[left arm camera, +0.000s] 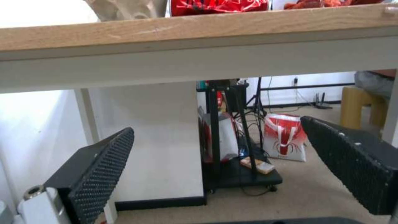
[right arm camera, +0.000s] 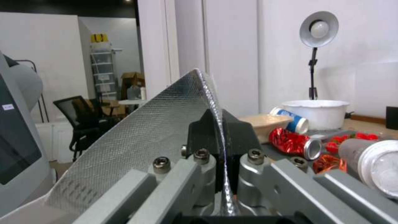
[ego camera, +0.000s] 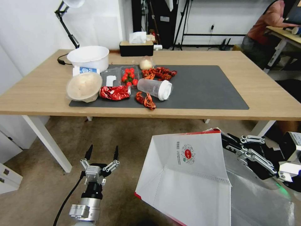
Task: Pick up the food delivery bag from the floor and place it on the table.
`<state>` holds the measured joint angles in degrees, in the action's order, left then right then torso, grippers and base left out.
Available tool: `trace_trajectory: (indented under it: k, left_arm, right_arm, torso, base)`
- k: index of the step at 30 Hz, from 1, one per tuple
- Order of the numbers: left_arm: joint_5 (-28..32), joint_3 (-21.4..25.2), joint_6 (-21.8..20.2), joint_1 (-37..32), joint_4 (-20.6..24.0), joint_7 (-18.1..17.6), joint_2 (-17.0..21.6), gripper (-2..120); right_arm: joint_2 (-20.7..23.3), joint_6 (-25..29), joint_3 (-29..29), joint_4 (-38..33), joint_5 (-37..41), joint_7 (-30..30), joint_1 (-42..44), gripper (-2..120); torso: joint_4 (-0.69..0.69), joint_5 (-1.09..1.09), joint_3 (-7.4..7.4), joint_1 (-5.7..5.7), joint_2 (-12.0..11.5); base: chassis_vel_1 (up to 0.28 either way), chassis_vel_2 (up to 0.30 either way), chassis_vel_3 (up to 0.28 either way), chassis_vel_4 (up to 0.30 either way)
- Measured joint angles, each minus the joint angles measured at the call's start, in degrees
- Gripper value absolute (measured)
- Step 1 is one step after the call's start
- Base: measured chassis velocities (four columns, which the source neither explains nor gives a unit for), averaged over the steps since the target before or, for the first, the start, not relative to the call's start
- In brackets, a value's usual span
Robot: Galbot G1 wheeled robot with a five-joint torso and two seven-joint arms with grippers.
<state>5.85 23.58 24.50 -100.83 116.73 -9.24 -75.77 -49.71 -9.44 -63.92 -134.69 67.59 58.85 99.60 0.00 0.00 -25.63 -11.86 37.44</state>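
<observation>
The food delivery bag [ego camera: 188, 175], white with red edges and a small round red logo, hangs lifted in front of the table's near edge at lower right. My right gripper [ego camera: 226, 140] is shut on the bag's top rim; the right wrist view shows its black fingers [right arm camera: 207, 130] pinching the silver foil lining [right arm camera: 145, 130]. My left gripper [ego camera: 102, 153] is open and holds nothing, just below tabletop height in front of the table [ego camera: 266, 94]. In the left wrist view its pads [left arm camera: 104, 168] point under the tabletop edge [left arm camera: 199, 34].
On the dark grey mat [ego camera: 203, 88] lie a lidded container [ego camera: 83, 86], a tipped cup [ego camera: 155, 88], a crushed red can, red crayfish and tomatoes [ego camera: 129, 76]. A white bowl, tissue box [ego camera: 136, 48] and lamp [ego camera: 67, 18] stand at the back. White legs [ego camera: 47, 141] flank the floor.
</observation>
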Motion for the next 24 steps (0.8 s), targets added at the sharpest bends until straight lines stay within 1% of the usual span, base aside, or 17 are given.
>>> trace_trajectory:
  k: [7, 11, 13, 15, 21, 24]
  left_arm:
    - [-0.19, -0.02, 0.01, -0.32, 0.03, 0.02, 0.21, 100]
    - [-0.24, -0.05, 0.05, -0.35, 0.06, 0.03, 0.21, 100]
    - [-0.24, -0.05, 0.05, -0.35, 0.06, 0.03, 0.21, 100]
    - [-0.29, -0.16, 0.08, -0.31, 0.07, 0.05, 0.18, 100]
    - [-0.34, -0.26, 0.09, -0.11, 0.07, 0.08, 0.13, 100]
    - [-0.42, -0.35, 0.09, 0.00, 0.05, 0.11, -0.06, 100]
  right_arm:
    - [-0.66, 0.09, 0.49, -0.35, -0.57, 0.03, 0.01, 0]
    - [-0.55, 0.09, 0.42, -0.48, -0.57, -0.05, 0.01, 0]
    - [-0.55, 0.09, 0.42, -0.48, -0.57, -0.05, 0.01, 0]
    - [-0.45, 0.09, 0.22, -0.61, -0.53, -0.14, 0.07, 0]
    - [-0.52, 0.11, 0.19, -0.70, -0.53, -0.21, 0.16, 0]
    - [-0.55, 0.14, 0.30, -0.68, -0.61, -0.26, 0.18, 0]
  torso:
    - [0.00, 0.00, -1.16, -0.85, 2.00]
    - [0.00, 0.00, -1.61, -1.14, 2.74]
    - [0.00, 0.00, -1.61, -1.14, 2.74]
    - [0.00, 0.00, -2.11, -1.51, 3.62]
    - [0.00, 0.00, -2.81, -2.01, 4.82]
    - [0.00, 0.00, -3.53, -2.50, 6.04]
  base:
    - [0.000, 0.000, 0.000, 0.000]
    - [0.000, 0.000, 0.000, 0.000]
    - [0.000, 0.000, 0.000, 0.000]
    - [0.000, 0.000, 0.000, 0.000]
    - [0.000, 0.000, 0.000, 0.000]
    - [0.000, 0.000, 0.000, 0.000]
